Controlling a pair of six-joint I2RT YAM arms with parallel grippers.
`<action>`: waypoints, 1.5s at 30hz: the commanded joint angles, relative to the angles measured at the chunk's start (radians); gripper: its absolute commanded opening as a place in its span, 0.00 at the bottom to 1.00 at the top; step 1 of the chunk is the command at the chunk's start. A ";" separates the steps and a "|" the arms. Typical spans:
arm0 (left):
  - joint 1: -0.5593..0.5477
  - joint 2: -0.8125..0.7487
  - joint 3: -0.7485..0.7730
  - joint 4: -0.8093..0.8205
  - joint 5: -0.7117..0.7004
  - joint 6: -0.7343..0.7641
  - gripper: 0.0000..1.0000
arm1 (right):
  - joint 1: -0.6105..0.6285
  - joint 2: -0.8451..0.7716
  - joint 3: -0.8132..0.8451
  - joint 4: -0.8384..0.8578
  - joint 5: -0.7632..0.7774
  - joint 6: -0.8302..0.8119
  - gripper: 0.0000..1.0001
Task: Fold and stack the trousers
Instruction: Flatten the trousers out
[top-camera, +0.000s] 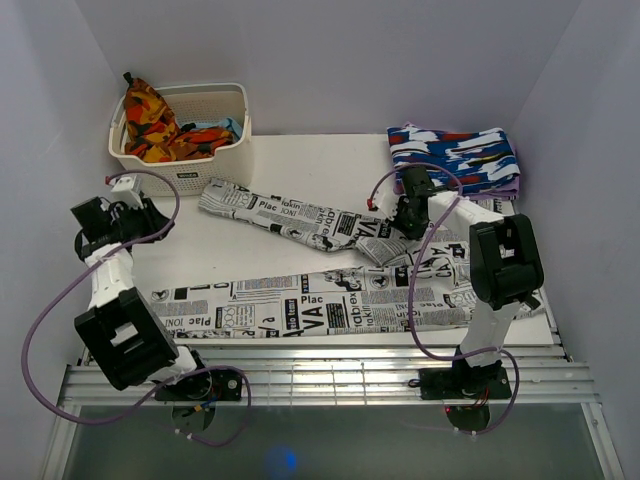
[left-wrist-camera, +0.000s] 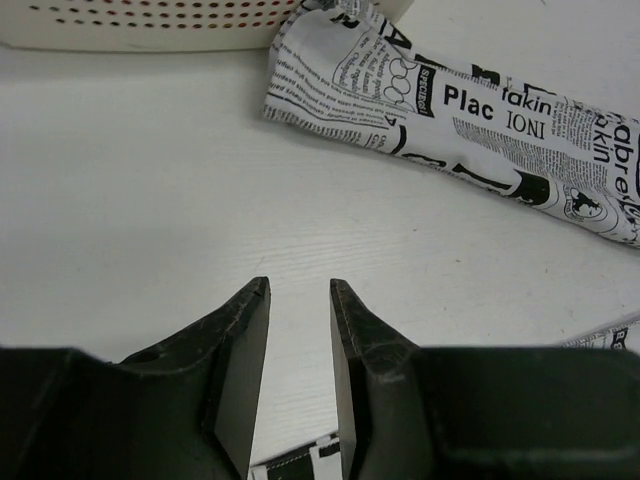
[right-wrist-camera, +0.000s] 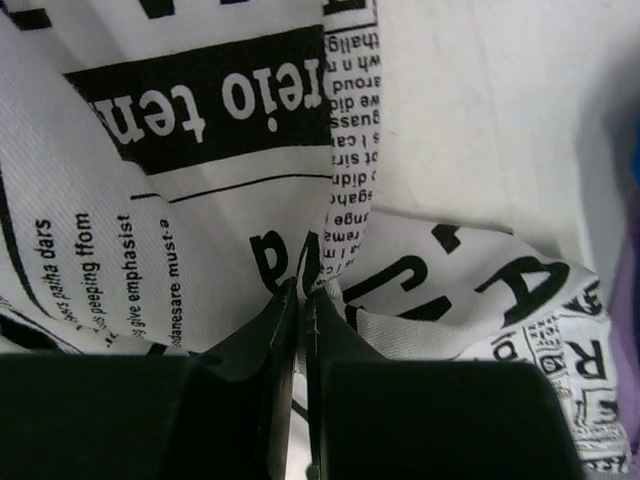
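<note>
Top external view: long white fabric trousers (top-camera: 300, 305) printed all over with black newspaper text lie spread on the white table (top-camera: 300, 160), in front of and to the right of the white perforated plastic basket (top-camera: 190, 172). One leg starts just in front of the basket's right front corner and slants away from it. The other leg lies farther from the basket, stretched along the table's near edge. Both legs meet in a bunched patch well apart from the basket, on the right side.

An orange-red-yellow patterned cloth (top-camera: 148, 120) sits inside the basket and pokes above its rim. A blue-white-red patterned folded garment (top-camera: 455, 155) lies at about the same depth as the basket, across the table from it.

Near the basket's left front corner is the left gripper (top-camera: 125, 188). Its wrist view shows the left gripper (left-wrist-camera: 300, 285) with its black fingers (left-wrist-camera: 245, 340) spread apart, bare table between them and nothing held. The trouser leg's hem end (left-wrist-camera: 450, 110) lies ahead, close to the basket's wall (left-wrist-camera: 150, 25).

Over the bunched patch, far from the basket, is the right gripper (top-camera: 402, 225). In its wrist view, the right gripper (right-wrist-camera: 300, 292) has its fingers (right-wrist-camera: 265, 350) pressed together, pinching a ridge of the trousers' fabric (right-wrist-camera: 200, 200) — the cloth puckers at the tips.
</note>
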 joint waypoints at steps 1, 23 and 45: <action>-0.063 0.010 0.008 0.100 -0.044 -0.062 0.42 | -0.047 -0.056 -0.019 0.108 0.136 0.006 0.08; -0.316 0.319 -0.070 0.651 -0.005 -0.462 0.53 | 0.020 0.129 0.117 0.142 0.222 -0.060 0.08; -0.324 0.485 0.113 0.197 -0.546 -0.543 0.52 | -0.038 0.019 0.281 -0.145 0.127 0.120 0.95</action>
